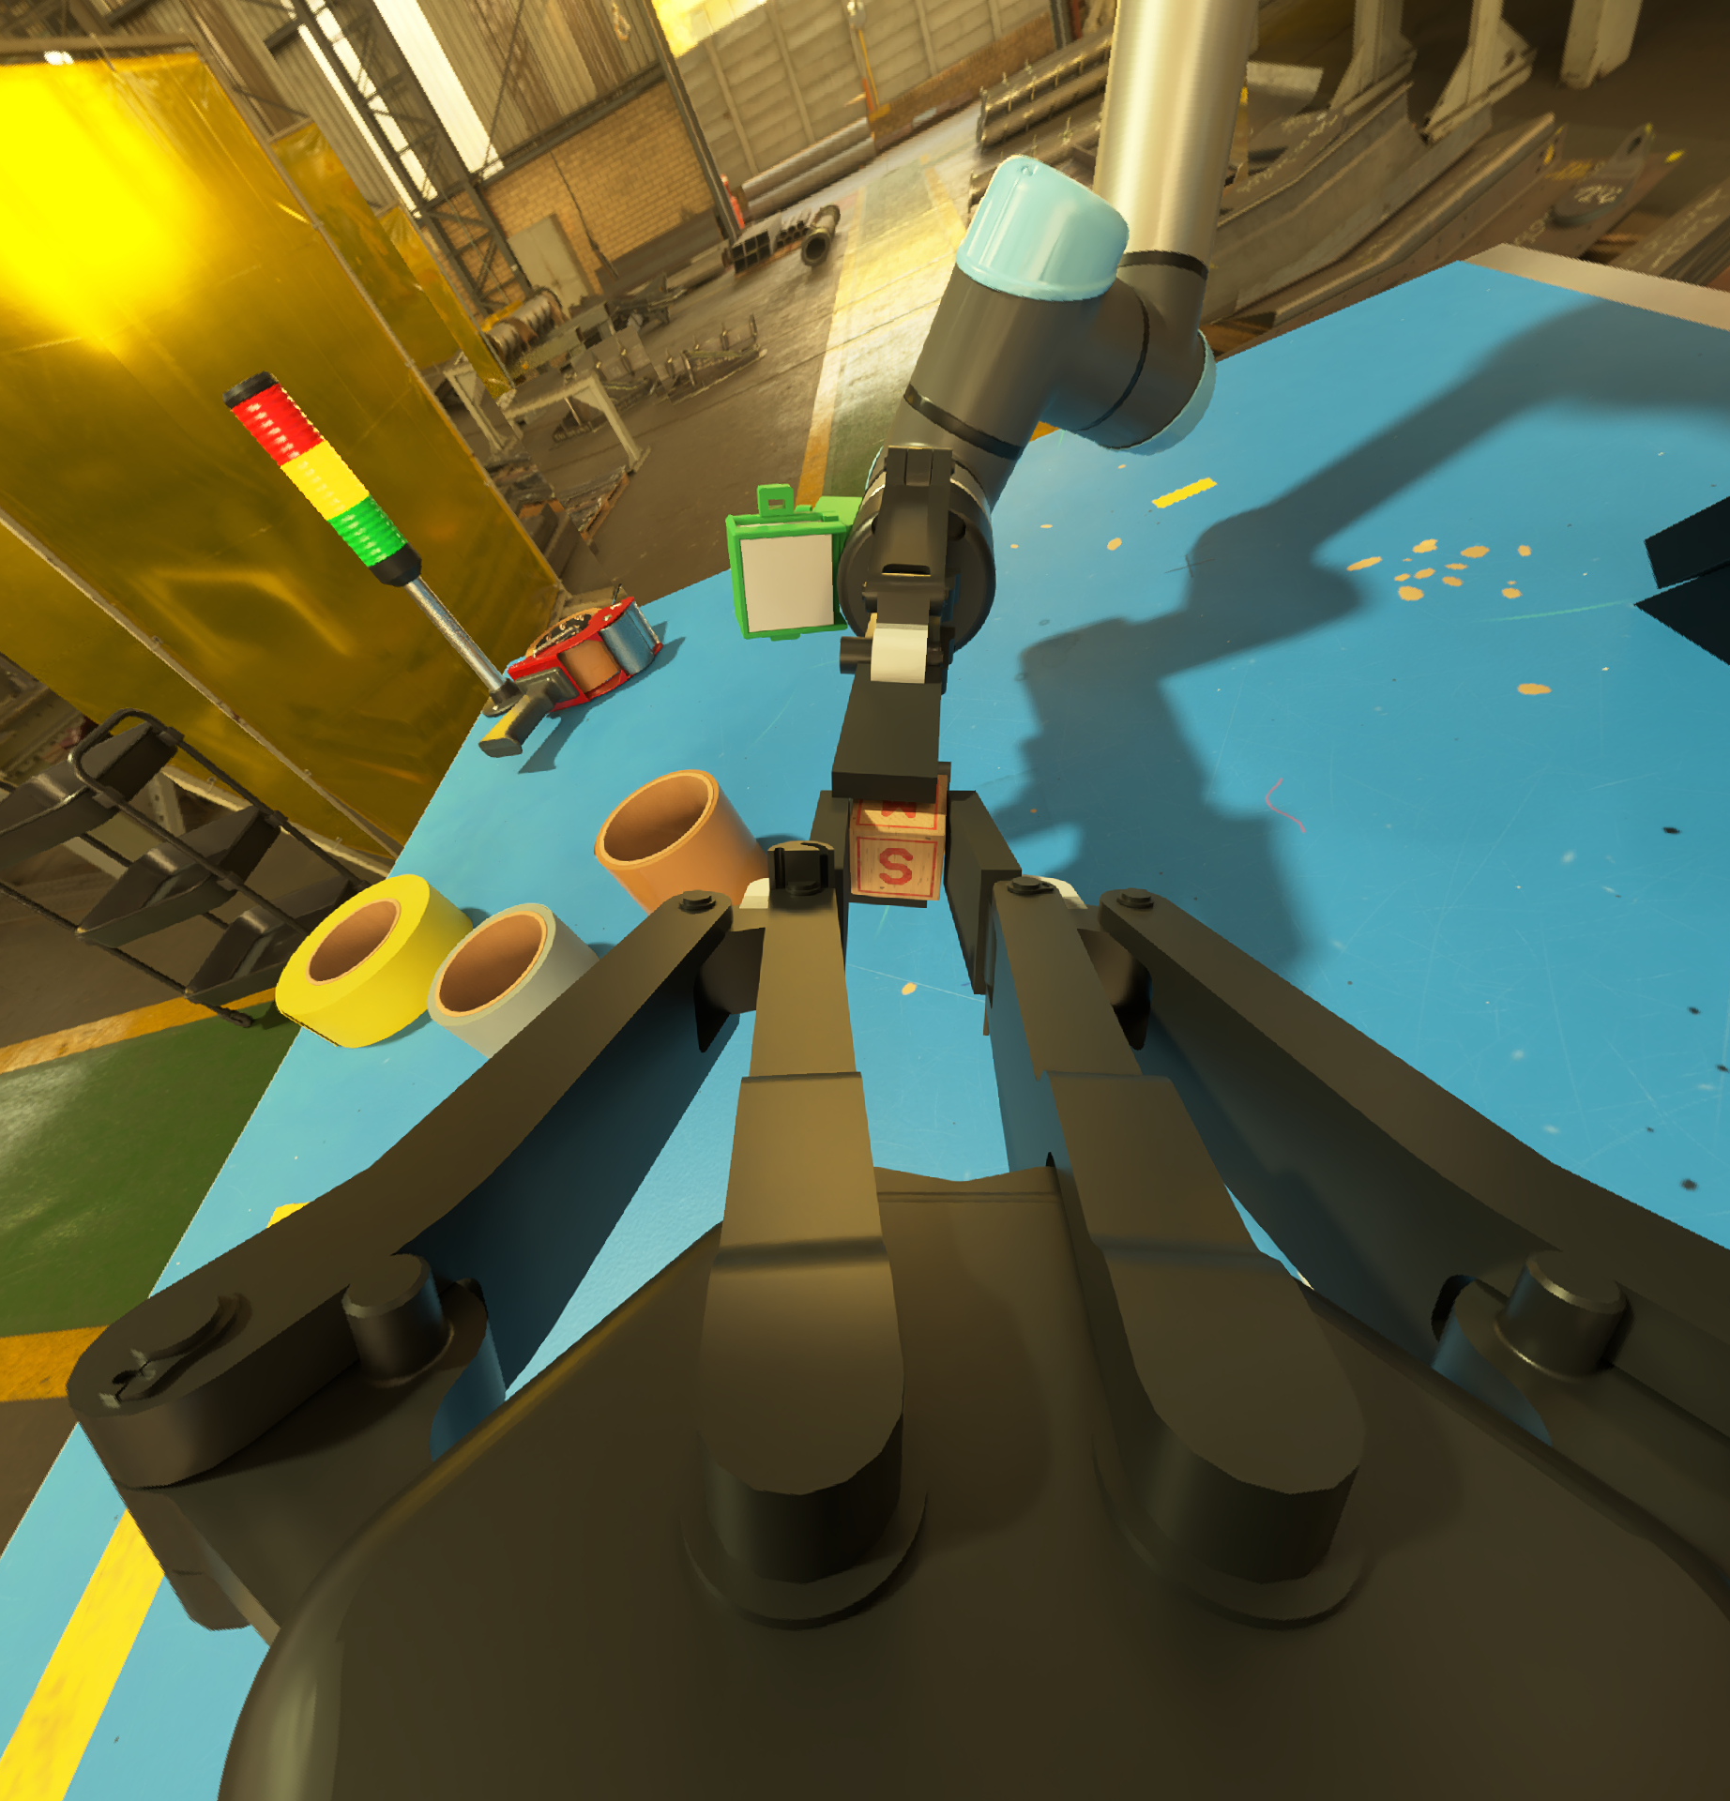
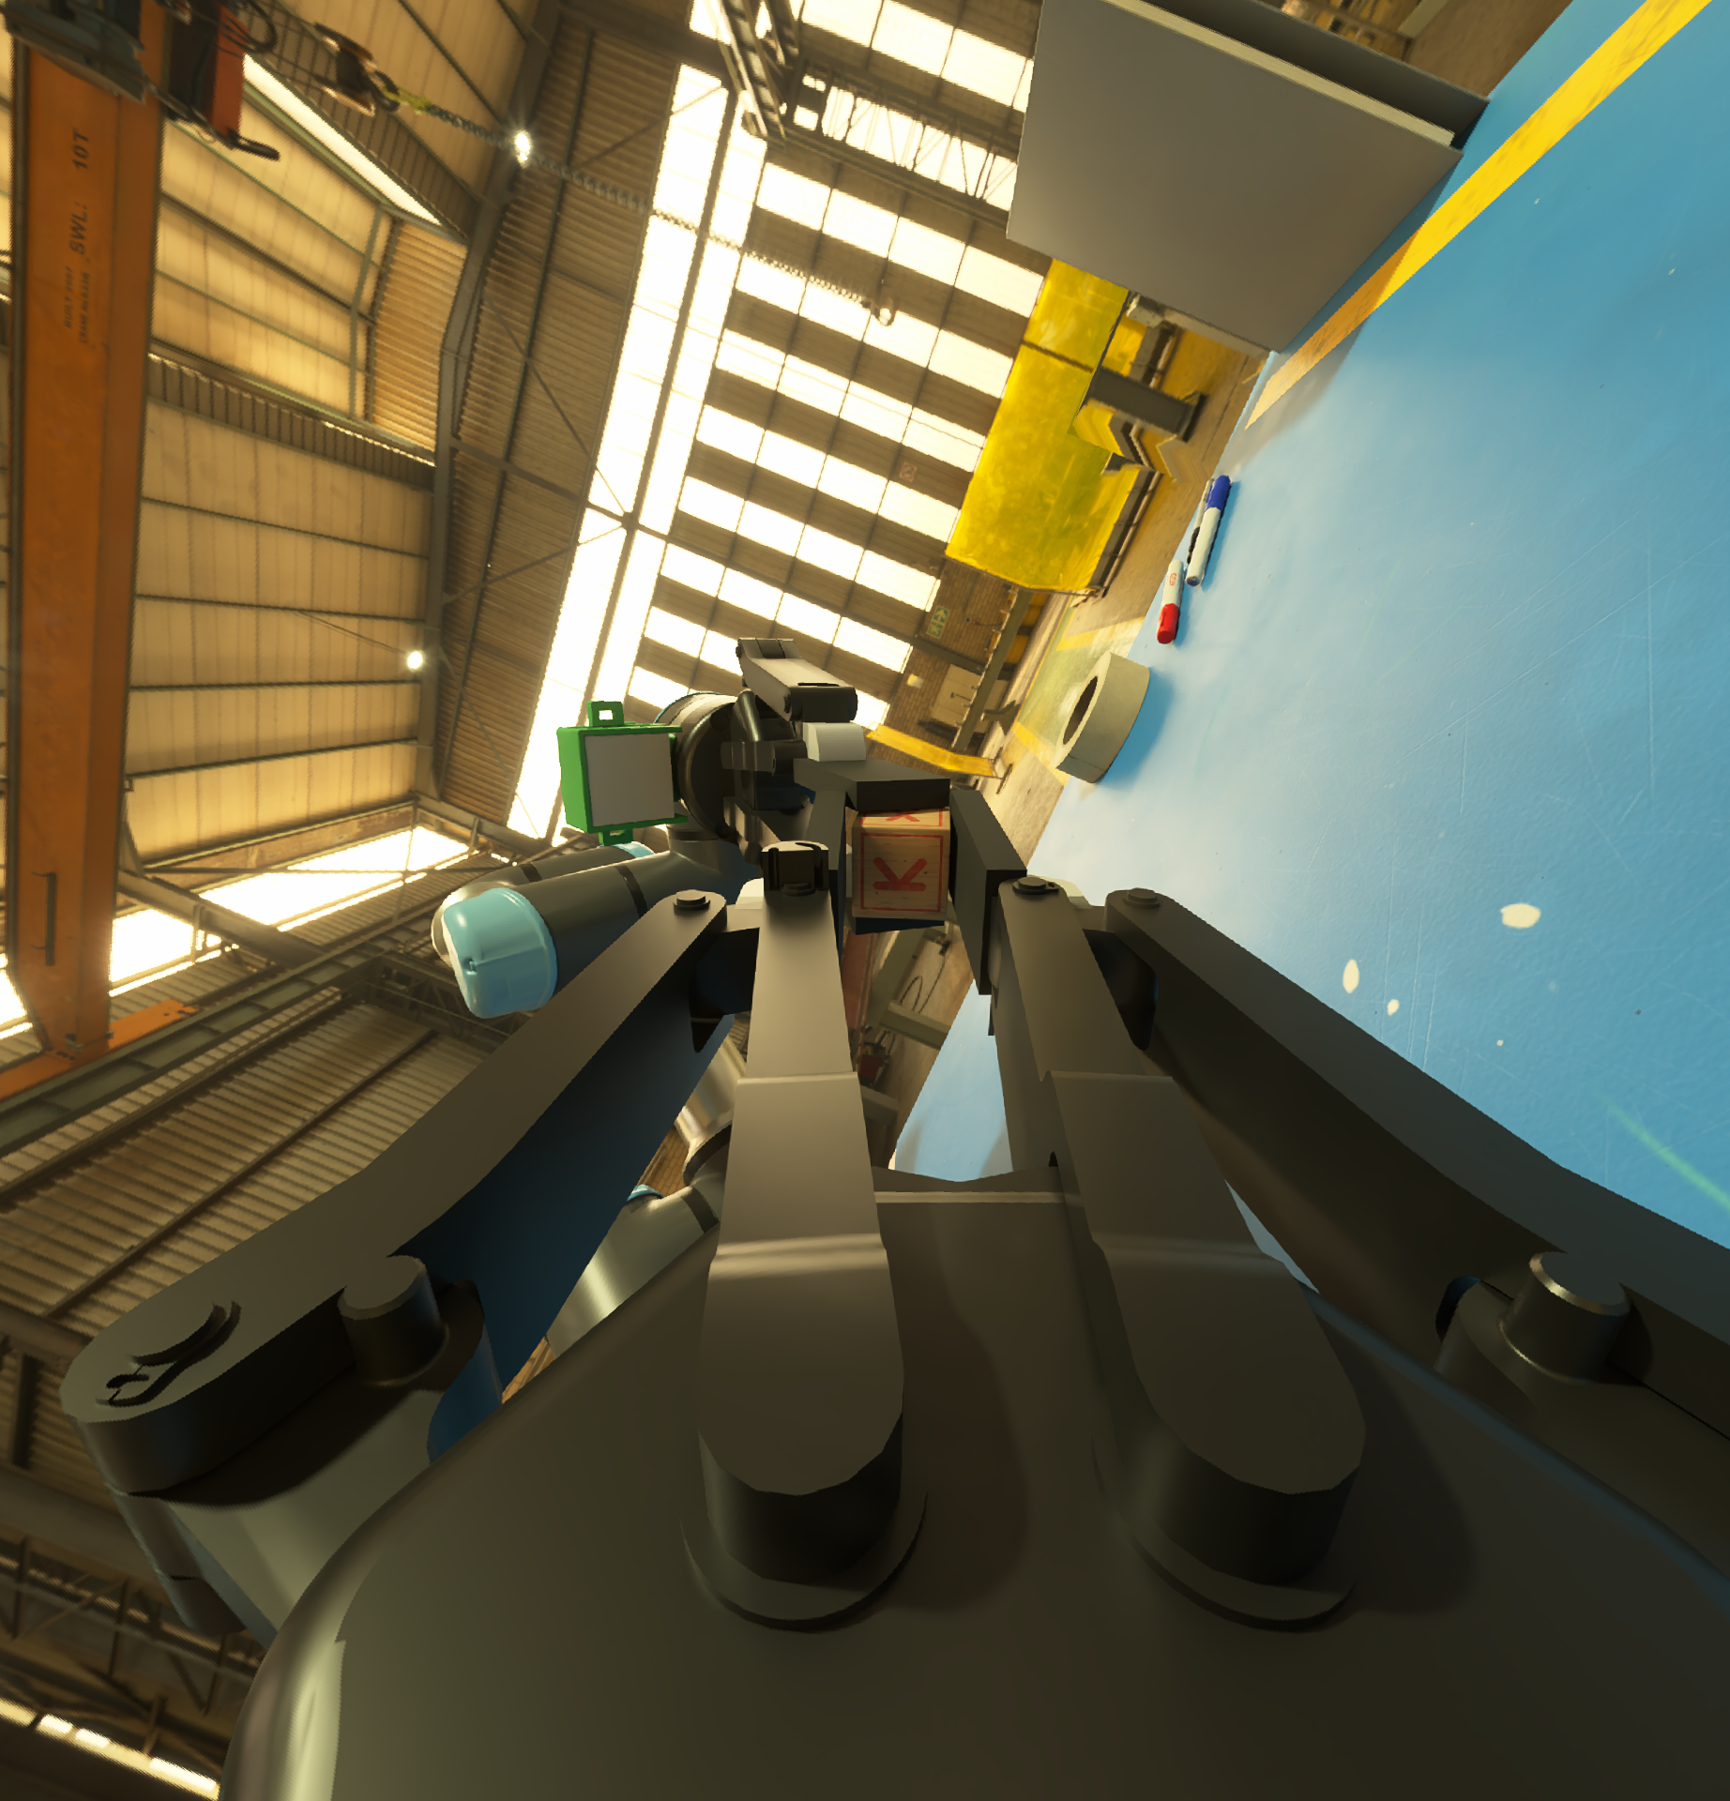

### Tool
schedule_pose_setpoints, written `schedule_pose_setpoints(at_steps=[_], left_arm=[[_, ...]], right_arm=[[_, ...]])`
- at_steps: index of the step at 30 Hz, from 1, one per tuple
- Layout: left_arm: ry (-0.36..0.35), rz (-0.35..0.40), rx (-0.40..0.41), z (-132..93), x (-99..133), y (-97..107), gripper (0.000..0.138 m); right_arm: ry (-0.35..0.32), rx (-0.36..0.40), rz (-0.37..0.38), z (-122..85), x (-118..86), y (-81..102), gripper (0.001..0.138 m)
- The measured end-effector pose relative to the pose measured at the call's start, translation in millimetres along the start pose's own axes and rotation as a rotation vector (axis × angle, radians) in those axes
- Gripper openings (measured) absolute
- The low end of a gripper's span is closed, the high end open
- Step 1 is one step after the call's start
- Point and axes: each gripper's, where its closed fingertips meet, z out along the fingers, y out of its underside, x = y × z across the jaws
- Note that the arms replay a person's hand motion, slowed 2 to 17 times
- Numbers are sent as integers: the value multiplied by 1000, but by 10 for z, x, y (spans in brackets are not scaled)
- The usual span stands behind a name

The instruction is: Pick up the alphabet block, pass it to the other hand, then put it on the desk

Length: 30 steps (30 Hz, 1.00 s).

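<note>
Left wrist view: left gripper (image 1: 895, 862) and right gripper (image 1: 890, 780) both pinch one wooden alphabet block (image 1: 895, 858), red-lettered, above the blue tabletop (image 1: 1329, 877).

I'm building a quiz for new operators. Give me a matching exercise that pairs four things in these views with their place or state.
Things:
1. alphabet block
2. yellow tape roll
3. markers
4. signal light

Place or state:
A. standing at the desk's edge
B. lying side by side on the desk
C. held off the desk between both grippers
D. on its side next to a grey roll

Pairs: 1-C, 2-D, 3-B, 4-A
</note>
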Motion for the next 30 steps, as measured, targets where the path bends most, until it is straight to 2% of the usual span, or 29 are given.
schedule_pose_setpoints(at_steps=[5,12,18,25,30], left_arm=[[-1,-16,6,36,-7,-9,26],[19,-82,36,104,-1,-65,29],[39,-153,57,159,7,-83,56],[60,-218,85,193,-7,-139,74],[95,-261,108,205,0,-191,83]], right_arm=[[17,-1,0,-37,3,-11,28],[50,-17,-11,-126,-26,-8,27],[91,-24,-27,-288,-94,-40,26],[201,2,-80,-651,-190,-170,26],[343,33,-138,-1045,-241,-333,26]])
